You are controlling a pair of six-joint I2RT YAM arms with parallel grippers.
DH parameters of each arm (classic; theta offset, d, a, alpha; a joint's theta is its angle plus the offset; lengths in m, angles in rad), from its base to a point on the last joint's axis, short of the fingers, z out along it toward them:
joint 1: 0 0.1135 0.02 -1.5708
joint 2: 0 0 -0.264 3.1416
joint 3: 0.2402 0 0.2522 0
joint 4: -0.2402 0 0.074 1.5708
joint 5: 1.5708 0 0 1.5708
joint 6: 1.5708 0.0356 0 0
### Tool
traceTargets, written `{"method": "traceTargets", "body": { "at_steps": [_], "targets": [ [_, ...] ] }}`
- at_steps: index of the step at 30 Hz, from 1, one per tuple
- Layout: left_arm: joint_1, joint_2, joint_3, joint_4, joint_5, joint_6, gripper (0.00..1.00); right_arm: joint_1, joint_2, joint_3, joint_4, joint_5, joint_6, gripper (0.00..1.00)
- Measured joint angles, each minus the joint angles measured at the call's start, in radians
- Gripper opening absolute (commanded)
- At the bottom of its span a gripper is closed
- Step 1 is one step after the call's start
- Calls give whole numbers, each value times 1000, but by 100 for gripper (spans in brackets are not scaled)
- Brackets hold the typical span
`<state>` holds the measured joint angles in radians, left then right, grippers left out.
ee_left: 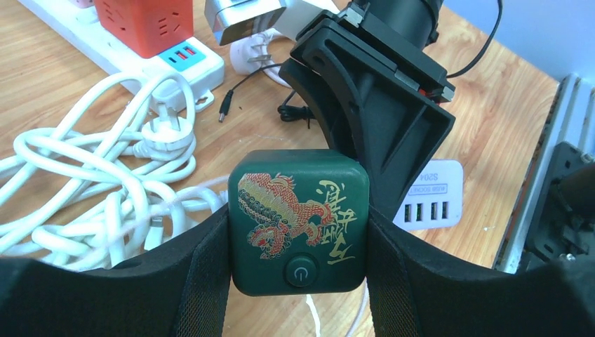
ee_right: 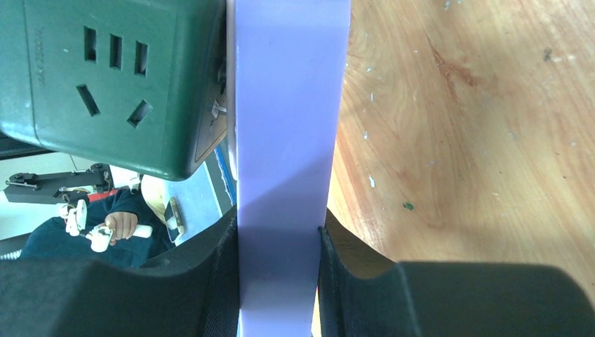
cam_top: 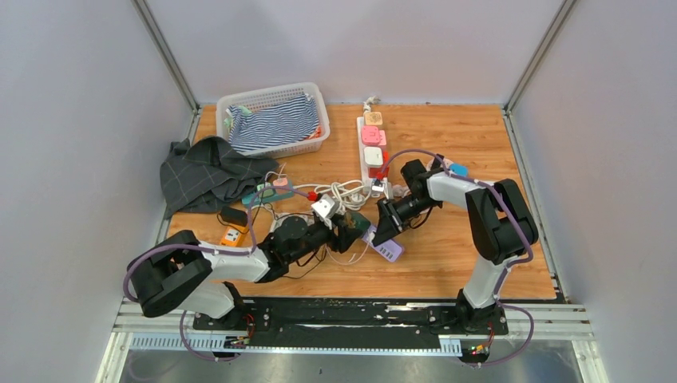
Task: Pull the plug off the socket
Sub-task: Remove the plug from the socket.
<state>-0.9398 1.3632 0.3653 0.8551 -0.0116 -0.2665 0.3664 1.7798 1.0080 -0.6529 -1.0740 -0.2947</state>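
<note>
The plug [ee_left: 298, 221] is a dark green cube with a red and gold dragon and a round power button. My left gripper [ee_left: 298, 281] is shut on its two sides and holds it just above the table; it also shows as the green plug [cam_top: 349, 224] in the top view. The socket [ee_right: 288, 140] is a flat lilac USB power strip pressed against the plug [ee_right: 105, 77], with a metal prong showing in the seam. My right gripper [ee_right: 281, 281] is shut on the socket, both pads touching it. From above, the socket [cam_top: 387, 249] lies under my right gripper [cam_top: 378, 231].
A tangle of white cables [ee_left: 91, 189] lies left of the plug. Behind it runs a white power strip [cam_top: 372, 148] with a red cube [ee_left: 144, 24] and pink adapters. A white basket [cam_top: 275, 120] of striped cloth and a grey cloth [cam_top: 203, 171] sit at the back left.
</note>
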Motion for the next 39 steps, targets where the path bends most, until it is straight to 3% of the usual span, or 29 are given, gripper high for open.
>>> {"method": "traceTargets", "body": {
  "at_steps": [5,10,22,39],
  "targets": [
    [-6,3,-105,187,-37,-64,0,21,-3,9,0,0,5,0],
    [-6,16,-113,221,-53,-92,0,26,-6,12,1,2,10,0],
    [-123,10,13,4,-299,4,0,26,-6,14,19,66,-14,0],
    [-102,-206,6,-235,-300,-177,0,45,-16,16,16,-3,-22,0]
  ]
}}
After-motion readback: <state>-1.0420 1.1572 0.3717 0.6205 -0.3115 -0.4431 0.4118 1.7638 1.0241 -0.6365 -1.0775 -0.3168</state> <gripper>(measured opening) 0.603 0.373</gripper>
